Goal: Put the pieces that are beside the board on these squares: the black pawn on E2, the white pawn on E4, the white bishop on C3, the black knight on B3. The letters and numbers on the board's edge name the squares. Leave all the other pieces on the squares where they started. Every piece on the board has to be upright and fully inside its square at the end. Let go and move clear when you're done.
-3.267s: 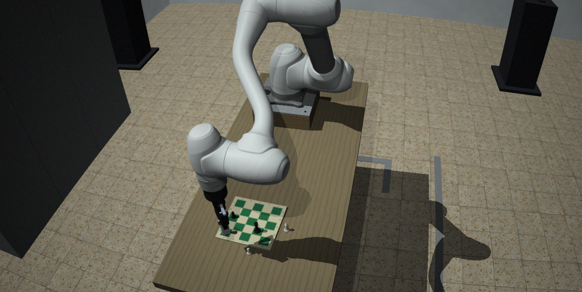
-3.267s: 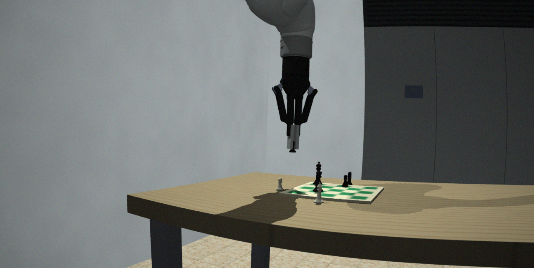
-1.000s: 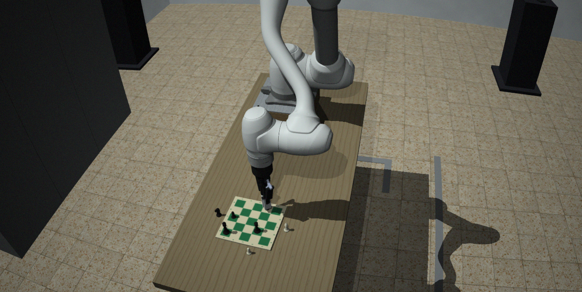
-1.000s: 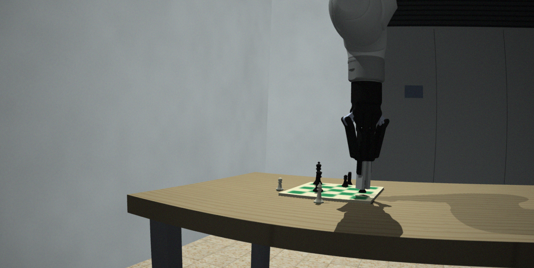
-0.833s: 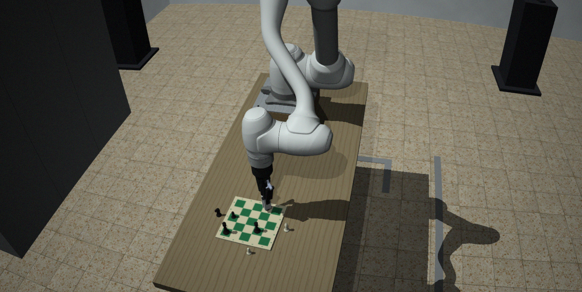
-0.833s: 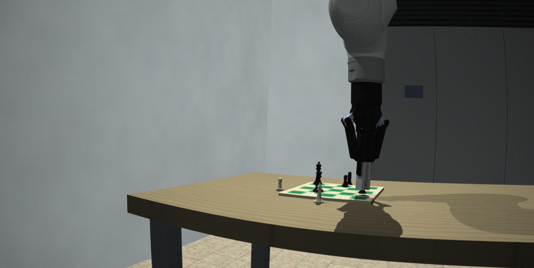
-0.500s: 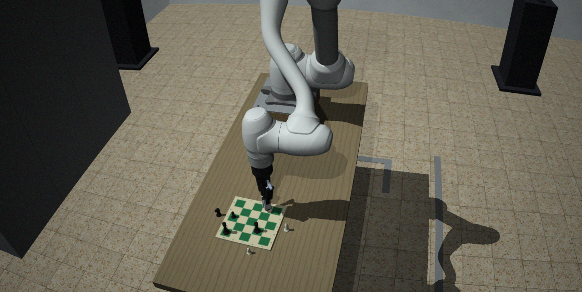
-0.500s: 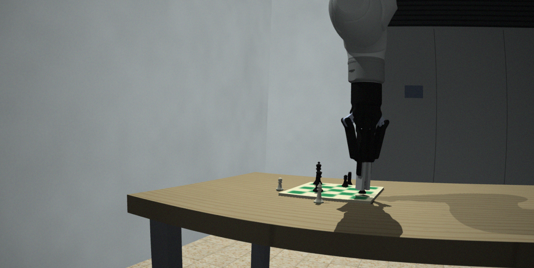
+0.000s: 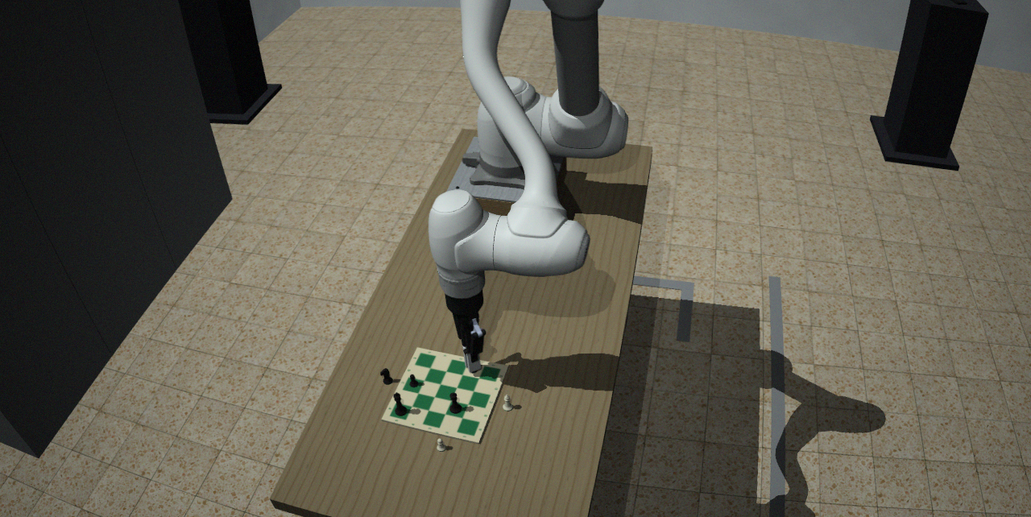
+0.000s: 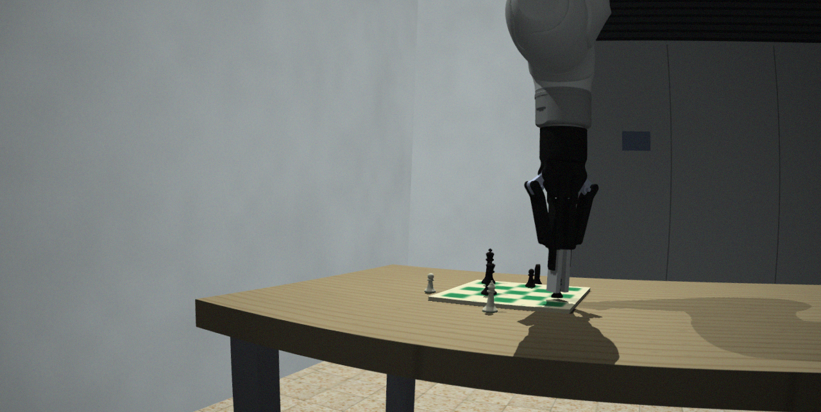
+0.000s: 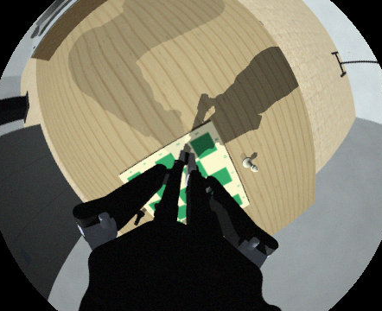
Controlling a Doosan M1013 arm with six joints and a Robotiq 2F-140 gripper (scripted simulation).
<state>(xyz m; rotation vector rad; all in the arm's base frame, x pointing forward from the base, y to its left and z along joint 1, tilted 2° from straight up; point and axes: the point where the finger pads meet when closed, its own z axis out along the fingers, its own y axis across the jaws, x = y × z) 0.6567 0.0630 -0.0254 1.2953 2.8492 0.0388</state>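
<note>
My gripper (image 9: pixel 473 369) (image 10: pixel 557 290) (image 11: pixel 185 158) is shut on the black pawn, whose dark base (image 10: pixel 557 295) shows just below the fingertips, low over the near-robot side of the board (image 9: pixel 450 424) (image 11: pixel 214 160). The fingers hide its body, and I cannot tell whether its base touches the board. The black knight (image 9: pixel 386 375) (image 10: pixel 537 273) stands on the table left of the board in the top view. The white bishop (image 9: pixel 507 402) (image 10: pixel 489 301) (image 11: pixel 250 164) stands off the right edge. The white pawn (image 9: pixel 440 444) (image 10: pixel 430 283) stands off the far-from-robot edge.
On the board stand another black pawn (image 9: pixel 412 380) (image 10: pixel 530 279), a tall black king (image 9: pixel 399 406) and another black piece (image 9: pixel 454 404), all upright. The wooden table (image 9: pixel 533 470) carries everything. The arm's shadow falls over the board's corner nearest the gripper.
</note>
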